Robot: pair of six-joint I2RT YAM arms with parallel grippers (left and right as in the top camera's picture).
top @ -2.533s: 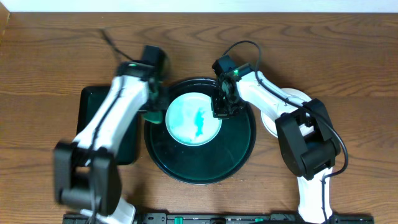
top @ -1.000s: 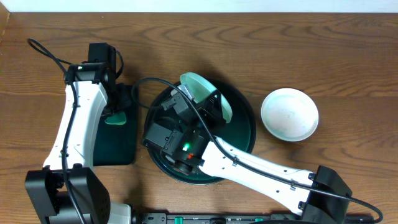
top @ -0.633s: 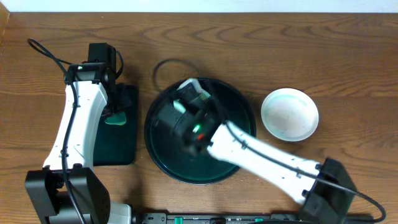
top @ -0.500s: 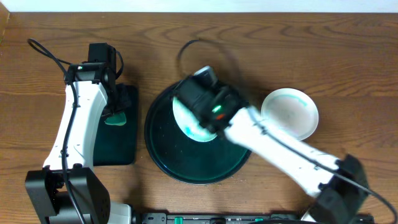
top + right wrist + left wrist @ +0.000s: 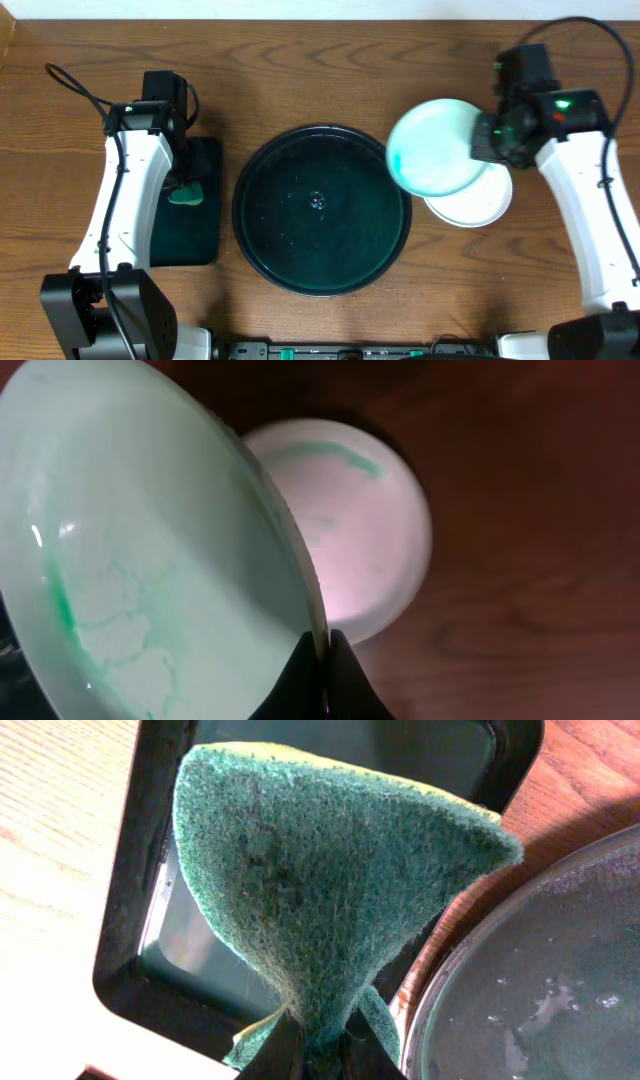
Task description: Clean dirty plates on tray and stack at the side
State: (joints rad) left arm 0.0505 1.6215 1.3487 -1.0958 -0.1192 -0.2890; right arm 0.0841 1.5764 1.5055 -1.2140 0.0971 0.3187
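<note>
The round dark tray (image 5: 322,210) sits mid-table with no plate on it; its rim shows in the left wrist view (image 5: 540,970). My right gripper (image 5: 487,137) is shut on the rim of a pale-mint plate (image 5: 433,148) with faint green smears, held above a white plate (image 5: 472,202) lying on the table to the tray's right. The right wrist view shows the held plate (image 5: 150,560), my right gripper (image 5: 325,645) and the white plate (image 5: 360,530) below. My left gripper (image 5: 185,182) is shut on a green sponge (image 5: 320,880) over the black rectangular tray (image 5: 190,215).
The black rectangular tray (image 5: 150,850) lies left of the round tray. Bare wooden tabletop (image 5: 320,70) surrounds everything. A black cable (image 5: 70,80) runs from the left arm.
The right arm has carried the plate off the round tray to the right, over the white plate. The left arm has stayed over the rectangular tray with the sponge.
</note>
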